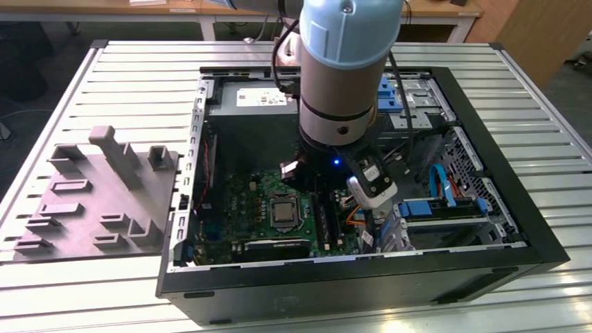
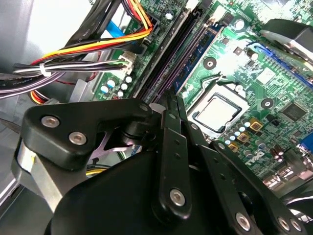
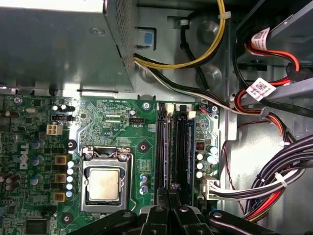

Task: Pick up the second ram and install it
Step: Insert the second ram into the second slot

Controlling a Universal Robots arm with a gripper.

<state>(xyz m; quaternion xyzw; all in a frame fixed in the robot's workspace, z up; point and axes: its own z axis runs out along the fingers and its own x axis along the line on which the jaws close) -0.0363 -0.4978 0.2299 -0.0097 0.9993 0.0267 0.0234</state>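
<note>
I have the arm [image 1: 337,76] reaching down into the open computer case [image 1: 370,281], which stands on the slatted surface [image 1: 518,104]. In the second wrist view the hand [image 2: 172,100] has its fingers drawn together with the tips meeting. I cannot tell whether they pinch a board edge or only rest on it.

The second ram [image 2: 201,55] stands on edge in the slot row just beside the CPU socket [image 2: 217,111]. Its near end runs in under the fingertips, so I judge it to lie directly below the hand, not off to one side.

In the exterior view the slot row lies at three o'clock from the socket, and its long axis runs twelve to six. The seam between the fingers looks lined up with that axis. I cannot tell whether the stick is fully seated. The grey fixture block [image 1: 93,201] sits at nine o'clock from the case, right beside it.
</note>
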